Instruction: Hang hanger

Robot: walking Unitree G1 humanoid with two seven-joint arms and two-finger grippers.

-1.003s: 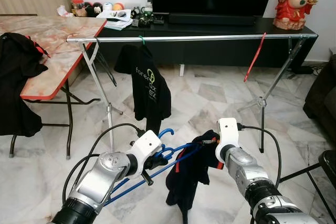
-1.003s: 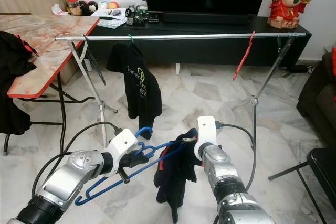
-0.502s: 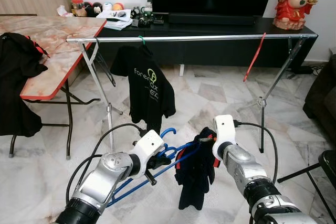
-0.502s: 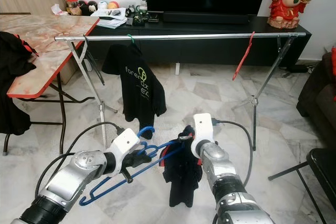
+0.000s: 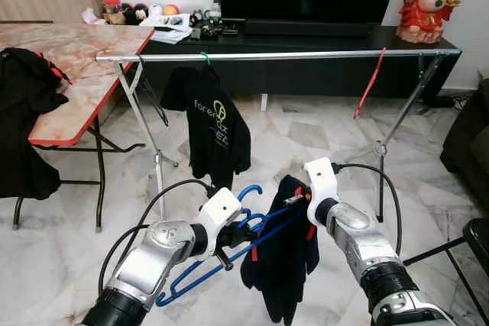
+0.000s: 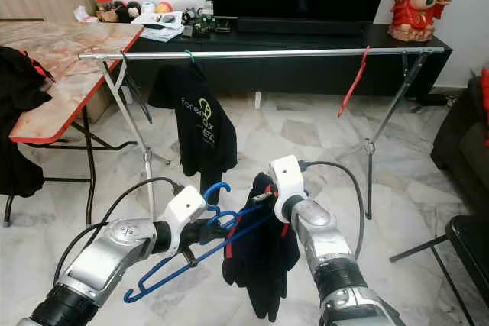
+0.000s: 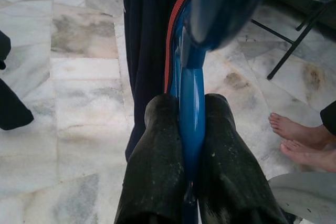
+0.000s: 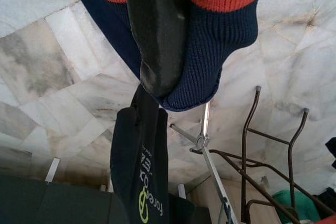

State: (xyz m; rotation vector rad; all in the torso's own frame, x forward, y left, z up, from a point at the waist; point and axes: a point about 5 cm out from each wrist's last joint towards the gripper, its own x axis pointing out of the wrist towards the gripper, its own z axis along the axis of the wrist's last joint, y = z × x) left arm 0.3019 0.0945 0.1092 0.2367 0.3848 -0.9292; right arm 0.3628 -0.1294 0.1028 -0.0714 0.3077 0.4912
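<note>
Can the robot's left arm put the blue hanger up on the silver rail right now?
Probably not yet. The left gripper holds the blue hanger low, well below the silver rail. The way up looks free between the black T-shirt and the red hanger.

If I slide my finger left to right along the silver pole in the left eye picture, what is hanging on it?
Dark hanger → green hanger hook holding the black T-shirt → red hanger.
</note>
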